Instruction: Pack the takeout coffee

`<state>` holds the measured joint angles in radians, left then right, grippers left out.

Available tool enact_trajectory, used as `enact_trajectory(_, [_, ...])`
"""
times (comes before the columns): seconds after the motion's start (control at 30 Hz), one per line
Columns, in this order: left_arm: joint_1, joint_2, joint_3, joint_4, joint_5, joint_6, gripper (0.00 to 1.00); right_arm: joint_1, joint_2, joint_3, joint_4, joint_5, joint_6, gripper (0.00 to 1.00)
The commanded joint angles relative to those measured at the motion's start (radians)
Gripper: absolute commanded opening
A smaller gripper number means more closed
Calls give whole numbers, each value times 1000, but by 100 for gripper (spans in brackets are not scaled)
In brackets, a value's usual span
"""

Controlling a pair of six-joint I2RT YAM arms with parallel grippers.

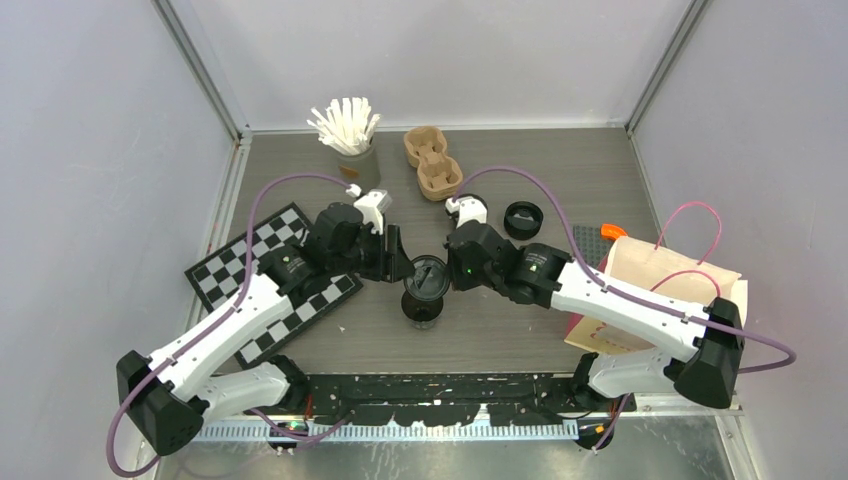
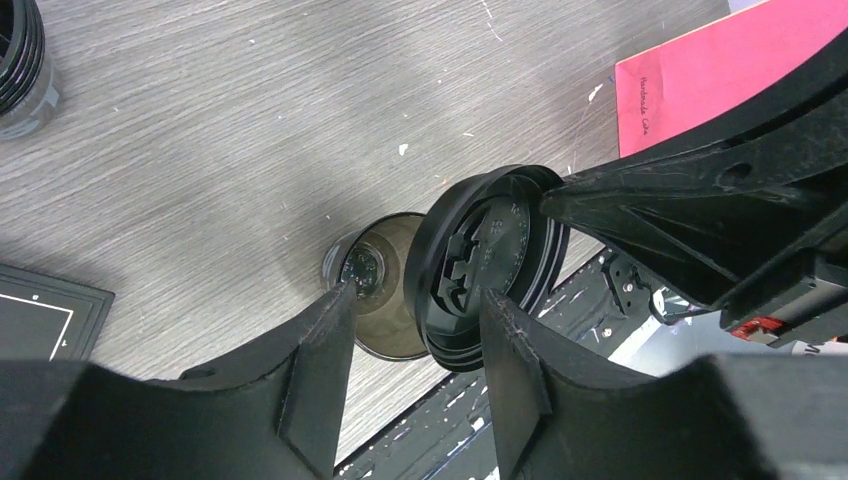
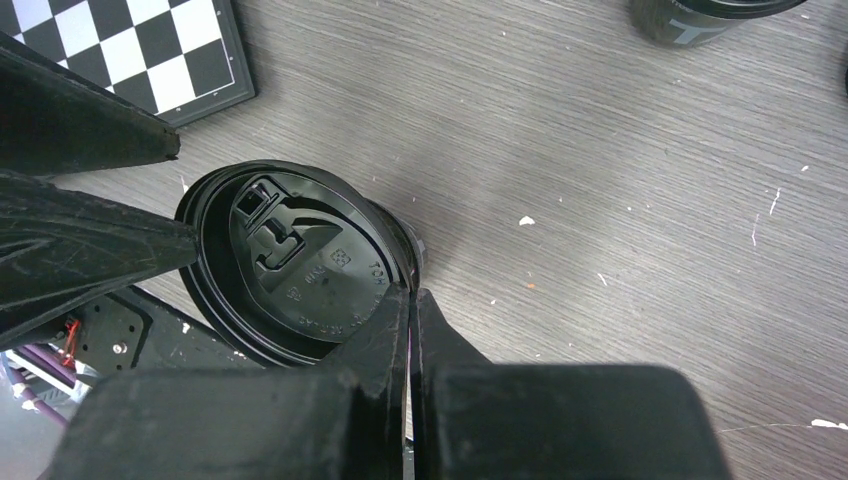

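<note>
Lid (image 3: pixel 300 262) tilted above cup (image 2: pixel 375 272), rim pinched by right gripper (image 3: pixel 408 294). Left gripper (image 2: pixel 418 300) jaws parted astride opposite rim, grasping nothing.

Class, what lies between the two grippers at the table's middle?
A tilted black lid, its rim pinched by the right gripper, above an open cup; the left gripper flanks it, jaws open. Seen in the top view, clearer in both wrist views.

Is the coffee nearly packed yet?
Not nearly. Nothing looks packed: the carrier sits empty. Right now the right pincer pinches a lid tilted over the open cup, with the left pincer open beside it. Left: pressing it on, then packing it and the other cup.
</note>
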<state>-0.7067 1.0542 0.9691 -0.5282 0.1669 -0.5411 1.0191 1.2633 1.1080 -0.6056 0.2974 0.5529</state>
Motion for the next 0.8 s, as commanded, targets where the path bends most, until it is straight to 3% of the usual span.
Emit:
enact_trajectory(0.0, [-2,3,-9,26,-19,21,48,15,-44,36,40,36,25,1])
enact_trajectory(0.1, [-2,2,-17,28,-19,20,38,25,-54,35,40,41,31,0])
enact_trajectory(0.3, [-2,-3,-31,41,-20,15,29,33,-74,33,47,41,36,0])
enact_trajectory(0.53, [-2,-35,-89,125,41,-5,0,33,-114,6,101,21,13,3])
enact_trajectory(0.6, [1,-46,-112,164,71,-17,0,34,-132,-6,142,2,-22,15])
enact_trajectory(0.77, [49,-65,-104,161,178,-51,0,34,-251,-49,260,-51,-140,59])
